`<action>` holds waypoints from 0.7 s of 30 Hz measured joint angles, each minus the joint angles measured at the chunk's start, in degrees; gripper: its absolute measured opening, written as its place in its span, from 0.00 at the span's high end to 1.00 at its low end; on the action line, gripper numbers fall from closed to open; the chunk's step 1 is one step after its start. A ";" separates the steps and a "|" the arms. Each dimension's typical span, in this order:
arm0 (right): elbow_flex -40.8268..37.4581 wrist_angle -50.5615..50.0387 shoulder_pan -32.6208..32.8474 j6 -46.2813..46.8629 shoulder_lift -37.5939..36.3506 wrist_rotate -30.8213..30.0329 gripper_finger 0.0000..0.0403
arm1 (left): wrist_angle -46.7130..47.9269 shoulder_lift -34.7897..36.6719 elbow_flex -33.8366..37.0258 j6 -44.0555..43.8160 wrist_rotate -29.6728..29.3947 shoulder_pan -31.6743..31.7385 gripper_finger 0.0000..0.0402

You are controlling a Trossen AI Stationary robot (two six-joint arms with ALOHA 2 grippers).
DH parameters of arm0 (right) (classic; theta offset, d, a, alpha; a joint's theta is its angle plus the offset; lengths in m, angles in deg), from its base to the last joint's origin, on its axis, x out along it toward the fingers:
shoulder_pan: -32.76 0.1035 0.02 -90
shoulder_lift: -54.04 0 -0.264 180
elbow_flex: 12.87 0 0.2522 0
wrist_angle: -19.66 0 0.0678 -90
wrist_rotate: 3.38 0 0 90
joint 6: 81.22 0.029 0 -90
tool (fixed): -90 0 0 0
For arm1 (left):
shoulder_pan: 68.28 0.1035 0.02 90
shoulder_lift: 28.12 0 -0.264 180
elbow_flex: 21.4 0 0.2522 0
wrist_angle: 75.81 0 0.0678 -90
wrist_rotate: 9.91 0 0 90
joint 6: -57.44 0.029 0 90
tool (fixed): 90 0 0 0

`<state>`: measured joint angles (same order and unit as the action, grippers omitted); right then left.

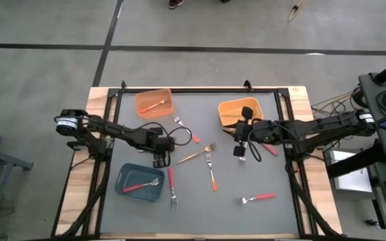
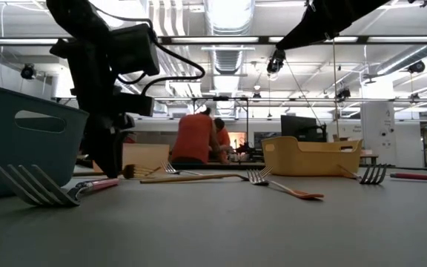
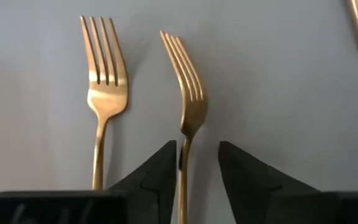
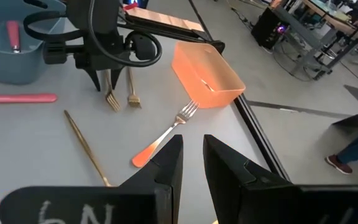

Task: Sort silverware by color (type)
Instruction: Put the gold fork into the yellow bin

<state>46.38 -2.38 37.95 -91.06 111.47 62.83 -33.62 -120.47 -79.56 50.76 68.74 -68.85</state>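
**Left claw straddling a fork, is it actually gripped?**

So I've got the left claw (image 3: pixel 197 177) down on the grey worktop (image 1: pixel 267 221), a bit in from the left edge and about halfway between front and back. In the left wrist view its two dark fingers (image 3: pixel 160 174) sit either side of the thin neck of a gold-headed fork (image 3: pixel 188 102) that's rolled up on its edge, with small gaps on both sides. So the jaws are partly open and I'd say it's not clamped on anything. A second gold-headed fork (image 3: pixel 103 74) lies flat just beside it.

The right claw (image 4: pixel 188 158) hangs over the middle-right of the worktop near the yellow-orange rectangular bin (image 1: pixel 228 107), fingers nearly together with a narrow slit, nothing between them.

The rest of the silverware is scattered around. There's an orange-handled fork (image 1: pixel 211 171) mid-worktop, an all-gold fork (image 1: pixel 196 155) beside it and a red-handled fork (image 1: pixel 256 198) toward the front right. One red-handled fork (image 1: pixel 141 185) is already in the teal rectangular bin (image 1: pixel 122 175) at front left, and one fork (image 1: pixel 154 105) is in the orange rectangular bin (image 1: pixel 143 97) at the back.

My take on handling is that these are light, stiff and skinny, and the polished metal looks slippery. An on-edge fork could twist or pop out when squeezed. I'd pinch across the neck or the upper handle, squarely, and lift slowly.
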 joint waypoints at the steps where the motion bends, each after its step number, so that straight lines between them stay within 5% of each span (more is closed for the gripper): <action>1: 0.00 0.04 0.00 -0.05 0.00 0.00 0.87 | -0.05 -0.04 0.00 -0.01 0.10 0.01 0.77; 7: 0.00 0.04 0.02 -0.29 0.00 0.00 0.87 | -0.29 1.11 0.16 -0.15 0.73 -0.04 0.97; 21: -0.04 0.05 0.00 -0.79 0.00 3.77 0.87 | 1.33 5.85 -3.94 3.51 0.94 0.09 1.00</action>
<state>46.34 -2.33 37.95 -91.85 111.47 66.60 -32.29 -114.61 -83.50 54.27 69.69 -68.77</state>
